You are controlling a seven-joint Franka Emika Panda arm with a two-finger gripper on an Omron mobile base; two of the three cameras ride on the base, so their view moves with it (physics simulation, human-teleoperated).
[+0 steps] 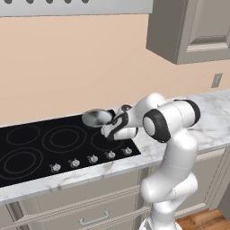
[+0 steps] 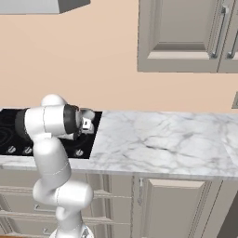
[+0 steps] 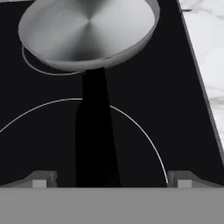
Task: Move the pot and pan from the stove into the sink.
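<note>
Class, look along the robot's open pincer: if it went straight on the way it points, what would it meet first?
Most likely the pan's black handle, lying between the open pincer's tips; depth is hard to judge.

Even, soft light (slightly blurry).

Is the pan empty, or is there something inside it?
Empty. The hand view looks into the pan and shows bare brushed metal.
</note>
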